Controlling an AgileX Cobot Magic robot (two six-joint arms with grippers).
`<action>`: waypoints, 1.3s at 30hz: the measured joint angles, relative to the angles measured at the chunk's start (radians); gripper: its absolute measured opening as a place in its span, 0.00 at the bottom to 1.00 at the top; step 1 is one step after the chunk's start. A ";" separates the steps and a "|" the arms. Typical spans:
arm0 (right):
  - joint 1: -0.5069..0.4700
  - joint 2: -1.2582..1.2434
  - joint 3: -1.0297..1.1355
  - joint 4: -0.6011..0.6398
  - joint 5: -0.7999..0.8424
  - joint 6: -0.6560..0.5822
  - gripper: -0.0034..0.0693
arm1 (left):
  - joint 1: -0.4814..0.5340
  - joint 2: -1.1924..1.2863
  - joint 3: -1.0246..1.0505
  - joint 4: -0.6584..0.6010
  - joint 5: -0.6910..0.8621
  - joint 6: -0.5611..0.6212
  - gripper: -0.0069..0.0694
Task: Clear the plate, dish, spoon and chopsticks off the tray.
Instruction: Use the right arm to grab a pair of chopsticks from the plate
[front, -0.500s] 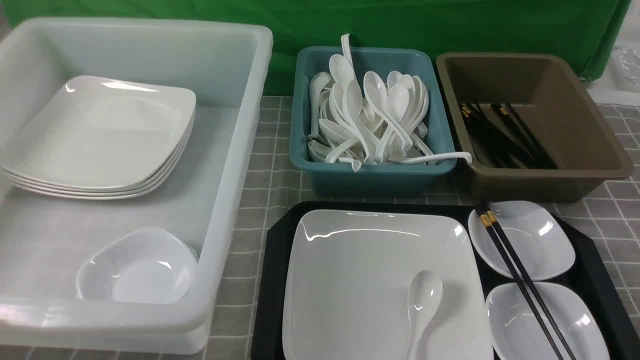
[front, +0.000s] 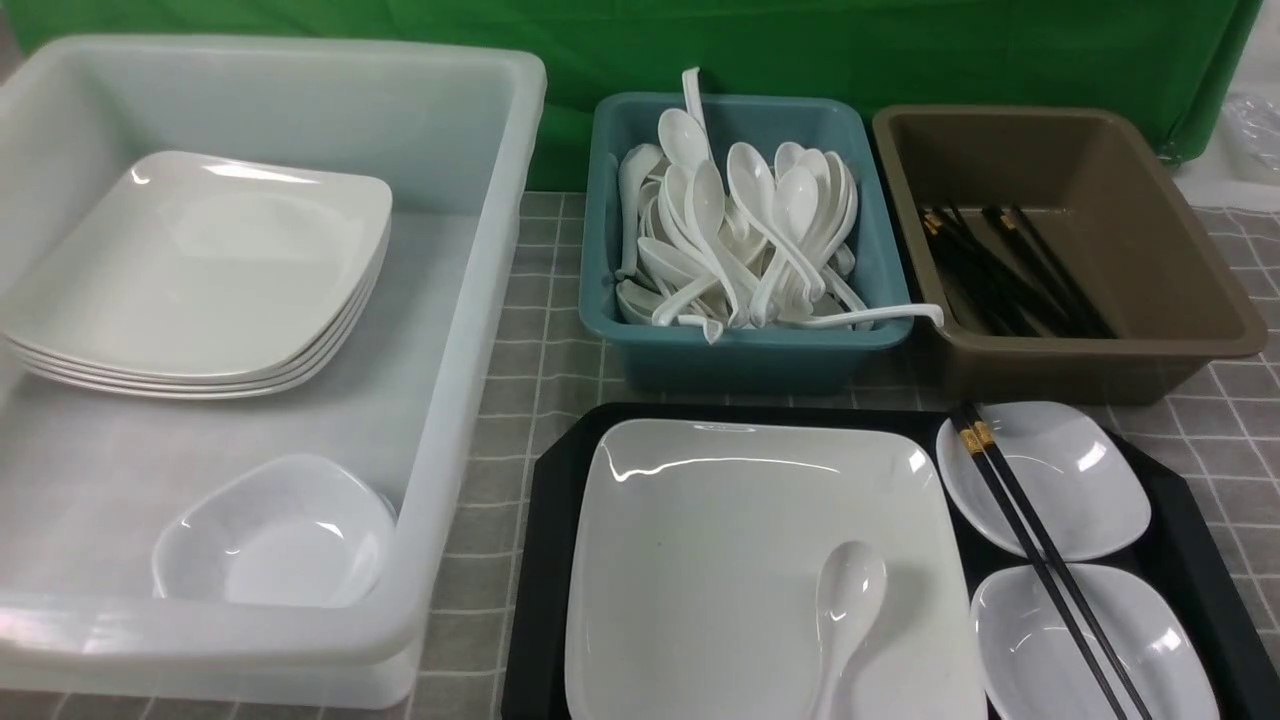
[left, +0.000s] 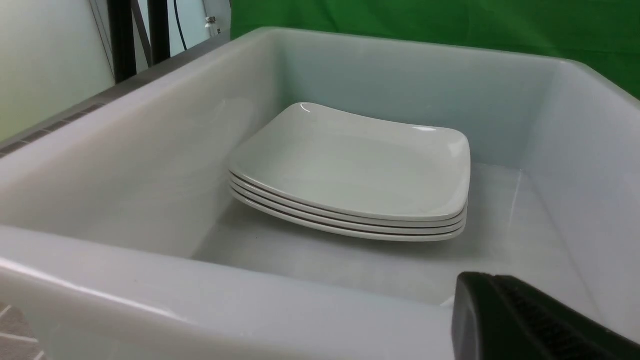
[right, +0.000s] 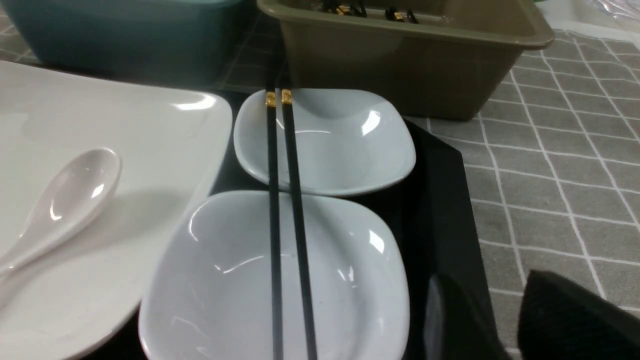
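Note:
The black tray (front: 545, 520) lies at the front. On it is the large white plate (front: 720, 560), and the spoon (front: 845, 610) rests in that plate. Two small white dishes (front: 1075, 480) (front: 1130, 650) sit on the tray's right side with the chopsticks (front: 1040, 560) laid across both. In the right wrist view my right gripper (right: 486, 277) hangs open and empty over the tray's right rim (right: 440, 200), beside the near dish (right: 225, 290) and the chopsticks (right: 287, 200). My left gripper (left: 482, 280) is shut on nothing, at the near wall of the white bin (left: 200, 300).
The big translucent white bin (front: 470, 300) on the left holds a stack of plates (front: 200, 270) and one small dish (front: 275, 535). Behind the tray stand a teal bin (front: 740, 340) full of spoons and a brown bin (front: 1100, 360) with chopsticks. Neither arm shows in the front view.

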 joint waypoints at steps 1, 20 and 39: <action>0.000 0.000 0.000 0.000 0.000 0.000 0.38 | 0.000 0.000 0.000 0.000 0.000 0.000 0.10; 0.000 0.000 0.000 0.000 0.000 0.000 0.38 | 0.000 0.000 -0.012 -0.339 -0.296 -0.281 0.10; 0.000 0.000 0.000 0.000 -0.002 0.000 0.38 | -0.471 0.743 -0.703 -0.281 0.433 0.293 0.10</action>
